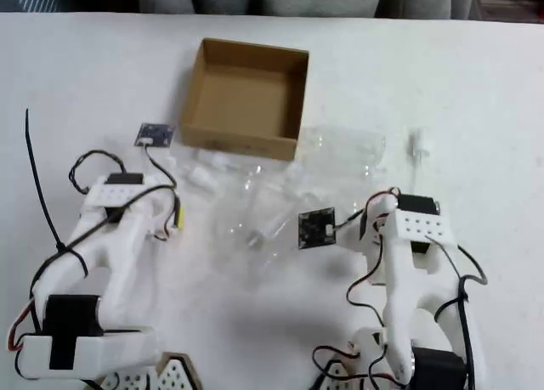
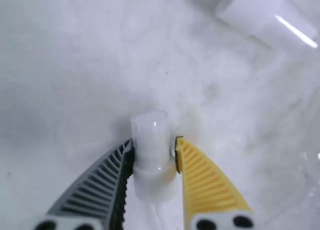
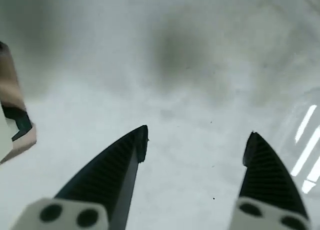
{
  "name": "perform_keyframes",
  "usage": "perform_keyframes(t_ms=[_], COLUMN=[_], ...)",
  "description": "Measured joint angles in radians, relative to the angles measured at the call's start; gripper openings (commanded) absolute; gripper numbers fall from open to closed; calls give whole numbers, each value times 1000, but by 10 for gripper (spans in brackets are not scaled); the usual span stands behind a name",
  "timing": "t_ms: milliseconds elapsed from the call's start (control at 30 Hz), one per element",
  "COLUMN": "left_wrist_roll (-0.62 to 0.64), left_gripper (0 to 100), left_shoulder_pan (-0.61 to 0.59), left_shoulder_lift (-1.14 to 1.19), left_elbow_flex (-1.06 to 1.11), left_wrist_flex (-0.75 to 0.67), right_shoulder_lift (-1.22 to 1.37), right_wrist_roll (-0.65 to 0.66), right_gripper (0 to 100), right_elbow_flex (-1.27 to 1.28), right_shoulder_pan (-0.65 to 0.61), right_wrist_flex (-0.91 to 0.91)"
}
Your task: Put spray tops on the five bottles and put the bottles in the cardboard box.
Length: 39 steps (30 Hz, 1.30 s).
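My left gripper (image 2: pixel 152 142) is shut on a white spray top (image 2: pixel 150 160), held between its grey and yellow fingers (image 2: pixel 200 175) just above the white table. Another white spray top (image 2: pixel 255 9) lies farther off. From above, the left gripper (image 1: pixel 176 213) sits left of several clear bottles (image 1: pixel 272 224) lying in the middle. One clear bottle (image 1: pixel 344 148) lies right of the cardboard box (image 1: pixel 246 93), which stands open with nothing visible inside. My right gripper (image 3: pixel 197 145) is open over bare table, nothing between its black fingers (image 3: pixel 122 160).
Loose white spray tops (image 1: pixel 208 171) lie in front of the box, and one more (image 1: pixel 416 144) lies at the right. A small circuit board (image 1: pixel 155 135) sits left of the box. The right arm (image 1: pixel 412 228) stands right of the bottles. A black cable tie (image 1: pixel 38 178) lies at the left.
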Motion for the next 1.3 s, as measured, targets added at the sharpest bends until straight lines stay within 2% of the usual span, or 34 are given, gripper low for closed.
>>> perform_keyframes(t_ms=[700, 1000, 1167, 1300], left_wrist_roll=[0, 0, 0, 0], left_gripper=[21, 21, 21, 21], left_shoulder_pan=[3, 3, 3, 3], left_shoulder_lift=[0, 0, 0, 0], left_elbow_flex=[0, 0, 0, 0], left_wrist_flex=[0, 0, 0, 0], right_shoulder_lift=[0, -147, -196, -199], right_wrist_roll=[12, 12, 100, 160], right_gripper=[267, 266, 268, 269], right_elbow_flex=[0, -46, -46, -15], right_shoulder_pan=[44, 81, 58, 54], right_wrist_flex=[3, 126, 242, 229])
